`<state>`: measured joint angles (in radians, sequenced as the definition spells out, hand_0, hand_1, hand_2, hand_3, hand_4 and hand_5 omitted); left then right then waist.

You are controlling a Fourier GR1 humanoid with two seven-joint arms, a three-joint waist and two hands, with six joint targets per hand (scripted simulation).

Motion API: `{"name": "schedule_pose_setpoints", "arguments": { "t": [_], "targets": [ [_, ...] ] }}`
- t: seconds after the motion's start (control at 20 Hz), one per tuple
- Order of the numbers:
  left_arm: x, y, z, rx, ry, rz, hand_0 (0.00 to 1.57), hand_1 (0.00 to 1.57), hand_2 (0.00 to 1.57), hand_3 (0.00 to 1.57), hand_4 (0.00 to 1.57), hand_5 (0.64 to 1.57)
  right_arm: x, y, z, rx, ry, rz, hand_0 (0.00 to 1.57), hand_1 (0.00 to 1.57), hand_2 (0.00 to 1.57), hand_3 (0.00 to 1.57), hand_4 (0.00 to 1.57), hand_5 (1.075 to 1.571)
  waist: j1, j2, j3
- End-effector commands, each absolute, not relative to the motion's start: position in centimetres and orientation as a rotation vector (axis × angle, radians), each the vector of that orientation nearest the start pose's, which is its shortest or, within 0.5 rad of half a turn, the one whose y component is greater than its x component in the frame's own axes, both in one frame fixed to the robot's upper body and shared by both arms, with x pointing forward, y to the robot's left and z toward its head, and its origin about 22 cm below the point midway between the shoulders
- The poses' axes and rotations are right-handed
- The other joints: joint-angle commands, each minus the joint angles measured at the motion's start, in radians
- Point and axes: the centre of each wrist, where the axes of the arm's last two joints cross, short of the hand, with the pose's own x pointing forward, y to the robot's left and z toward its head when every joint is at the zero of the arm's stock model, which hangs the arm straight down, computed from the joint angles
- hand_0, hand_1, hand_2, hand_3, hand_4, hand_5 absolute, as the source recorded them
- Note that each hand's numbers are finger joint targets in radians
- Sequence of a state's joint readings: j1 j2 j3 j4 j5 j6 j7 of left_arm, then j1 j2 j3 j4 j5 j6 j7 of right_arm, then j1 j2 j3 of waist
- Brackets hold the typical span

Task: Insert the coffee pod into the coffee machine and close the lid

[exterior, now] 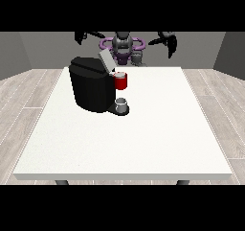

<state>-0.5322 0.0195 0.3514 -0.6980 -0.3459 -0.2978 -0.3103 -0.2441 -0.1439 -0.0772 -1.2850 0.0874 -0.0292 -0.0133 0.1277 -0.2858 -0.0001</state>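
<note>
A black coffee machine (91,88) stands on the white table (143,139) at the left of the middle. Its grey lid (106,61) is tilted up and open. The machine's red front part (121,81) faces right, and a small grey cup (122,104) sits on its base below. No separate coffee pod can be made out. The hand at the view's left (82,36) is raised high behind the machine, well above the table. The hand at the view's right (168,40) is also raised, far from the machine, fingers hanging relaxed. Neither hand holds anything.
The robot's torso (123,45) is behind the table's far edge. White tabletop stretches in front of and to the right of the machine. A wood floor surrounds the table.
</note>
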Motion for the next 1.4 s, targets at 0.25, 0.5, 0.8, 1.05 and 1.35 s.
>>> {"name": "schedule_pose_setpoints", "arguments": {
  "t": [0.25,0.5,0.8,1.05,1.35],
  "targets": [
    [32.5,22.8,-5.6,-0.198,-1.509,-0.337,0.00,0.00,0.00,0.00,0.39,1.571,33.7,-28.6,3.8,-0.213,-1.526,0.054,0.00,0.00,0.00,0.00,0.11,1.571,0.086,0.091,0.0003],
    [33.7,20.9,-2.5,-0.175,-1.529,-0.339,0.00,0.00,0.00,0.00,0.36,1.571,35.2,-28.8,4.4,-0.093,-1.496,-0.013,0.00,0.00,0.00,0.00,0.19,1.571,0.078,0.114,0.0005],
    [32.0,22.3,-1.1,-0.133,-1.544,-0.310,0.00,0.00,0.00,0.00,0.28,1.571,36.1,-26.3,4.7,-0.068,-1.474,-0.012,0.00,0.00,0.00,0.00,0.15,1.571,0.060,0.161,0.0002],
    [32.4,23.2,1.9,-0.134,-1.660,-0.337,0.00,0.00,0.00,0.00,0.35,1.571,36.9,-25.9,4.2,-0.078,-1.532,0.031,0.00,0.00,0.00,0.00,0.00,1.571,0.077,0.251,0.0003],
    [30.5,25.8,1.3,-0.078,-1.679,-0.316,0.00,0.00,0.00,0.00,0.37,1.571,38.4,-24.6,6.5,-0.020,-1.547,0.135,0.00,0.00,0.00,0.00,0.00,1.571,0.032,0.285,0.0001]
  ]
}}
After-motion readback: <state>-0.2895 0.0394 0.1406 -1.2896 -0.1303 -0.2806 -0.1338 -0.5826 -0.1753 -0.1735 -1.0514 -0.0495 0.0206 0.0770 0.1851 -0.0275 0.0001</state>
